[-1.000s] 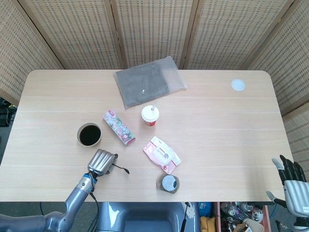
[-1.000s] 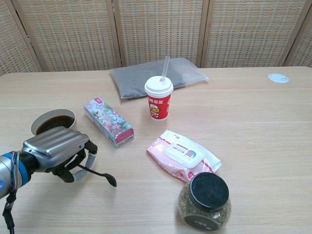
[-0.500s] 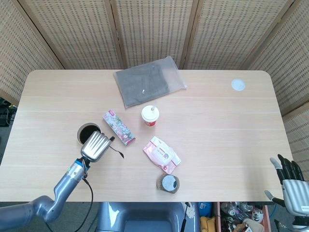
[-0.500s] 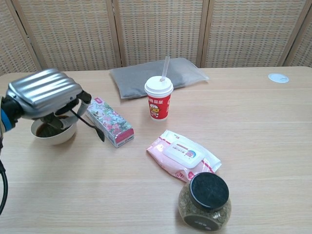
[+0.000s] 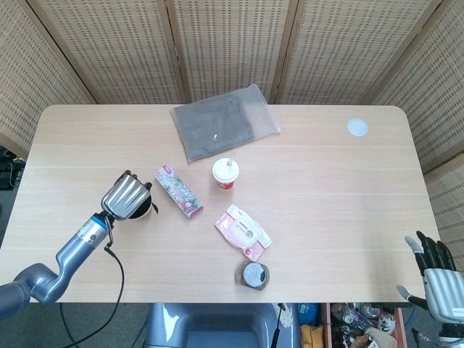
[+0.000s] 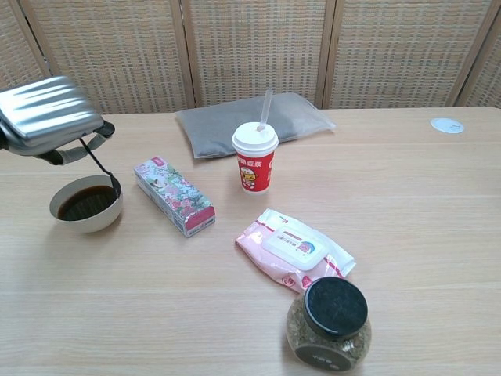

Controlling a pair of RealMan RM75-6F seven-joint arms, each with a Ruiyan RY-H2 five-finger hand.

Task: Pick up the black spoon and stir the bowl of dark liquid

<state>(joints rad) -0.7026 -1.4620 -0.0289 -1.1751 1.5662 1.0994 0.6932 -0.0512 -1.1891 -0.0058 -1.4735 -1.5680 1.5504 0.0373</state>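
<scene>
Left hand (image 5: 125,196) over bowl (image 5: 143,211)

I'm scanning for anything readable and getting very little. The red paper cup (image 6: 255,160) carries a printed logo with a small cartoon figure, but I can't make out the characters on it. The floral box (image 6: 173,195) shows only a flower pattern at this size, its print too fine for me. The pink wipes pack (image 6: 296,249) has a label on its flap, also illegible from here.
</scene>
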